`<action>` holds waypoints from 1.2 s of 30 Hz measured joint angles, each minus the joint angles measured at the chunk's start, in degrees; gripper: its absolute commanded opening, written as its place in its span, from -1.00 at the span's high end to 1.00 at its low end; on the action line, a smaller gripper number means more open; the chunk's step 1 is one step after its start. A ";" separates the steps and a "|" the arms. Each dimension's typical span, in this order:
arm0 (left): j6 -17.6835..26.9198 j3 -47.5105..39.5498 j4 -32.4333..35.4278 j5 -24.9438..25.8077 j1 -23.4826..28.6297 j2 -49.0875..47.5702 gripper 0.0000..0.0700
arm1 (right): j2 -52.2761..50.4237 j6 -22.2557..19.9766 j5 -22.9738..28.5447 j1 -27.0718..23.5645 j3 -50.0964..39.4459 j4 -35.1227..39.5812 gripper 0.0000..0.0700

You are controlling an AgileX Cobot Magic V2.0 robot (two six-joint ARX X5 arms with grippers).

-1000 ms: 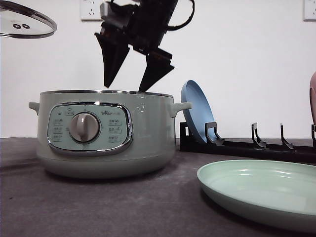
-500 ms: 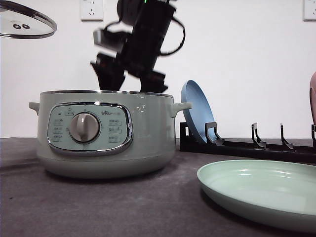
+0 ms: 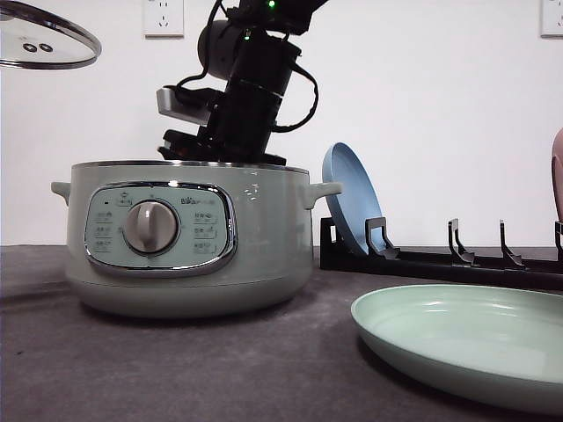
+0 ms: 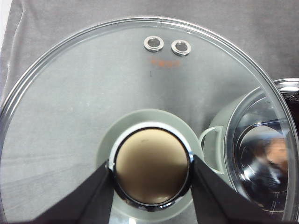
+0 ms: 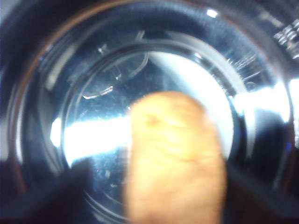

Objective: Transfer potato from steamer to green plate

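Table: a dark grey cloth surface (image 3: 176,369) is seen under everything in the front view.

Steamer: the sage-green pot (image 3: 264,237) stands uncovered on the left of the table, its control dial facing the camera. In the right wrist view the shiny inner bowl (image 5: 84,116) is seen from above, blurred.

Green plate: the mint plate (image 3: 466,338) lies flat on the table to the right of the steamer, well apart from it, and nothing is seen on it.

Rack: a black dish rack (image 3: 440,255) is noted behind the plate, with a blue plate (image 3: 347,198) leaning in its leftmost slot.

Lid: the glass lid (image 4: 93,93) is held off the pot, high at the left; its knob (image 4: 152,172) is clamped between the two dark fingers of the left gripper (image 4: 152,186).

Right arm: the black arm (image 3: 251,88) is lowered into the steamer mouth, the fingers hidden below the rim. How wide the jaws stand cannot be told.

Potato: the orange-brown lump (image 5: 175,158) lies on the bowl floor, directly beneath the right wrist camera.

Progress: lid removal is done and the reach into the pot is made. Judged outstanding: a confirmed grasp, the lift out, the carry rightward, the release on the green plate.
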 measured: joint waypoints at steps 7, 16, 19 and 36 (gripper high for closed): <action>-0.04 0.00 0.00 0.00 0.00 0.00 1.00 | 0.33 0.02 -0.07 -0.04 0.00 0.33 0.48; -0.17 0.00 0.00 0.00 0.00 0.00 1.00 | 0.61 0.57 -0.04 -0.02 7.27 -4.23 0.48; -0.17 0.00 0.00 0.00 0.00 0.00 1.00 | 0.61 1.26 -0.07 -0.02 12.84 -7.73 0.48; -0.15 0.00 -0.04 0.04 0.00 0.00 1.00 | -19.15 4.86 2.73 -0.46 16.74 -20.37 0.48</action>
